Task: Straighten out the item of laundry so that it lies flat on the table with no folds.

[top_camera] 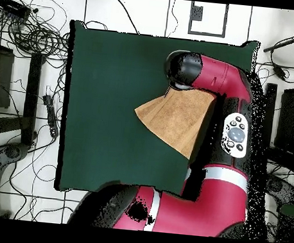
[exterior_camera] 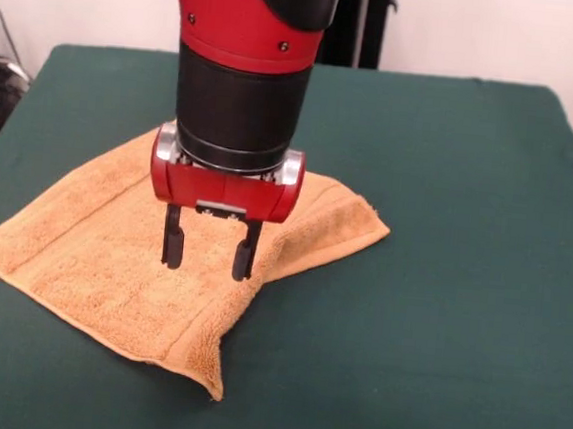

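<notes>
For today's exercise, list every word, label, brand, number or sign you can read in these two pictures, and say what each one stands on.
None can be read.
The towel, the green table and the pincer carry no lettering.
The buttons on the arm's panel show no markings that can be made out.

A pale wall (exterior_camera: 503, 38) stands behind the setup in the front view, with a dark upright stand (exterior_camera: 363, 23) against it. Seen from overhead, the light floor (top_camera: 137, 13) carries tangled black cables (top_camera: 35, 32), dark frame pieces (top_camera: 31, 96) and square tape outlines (top_camera: 208, 18).
</notes>
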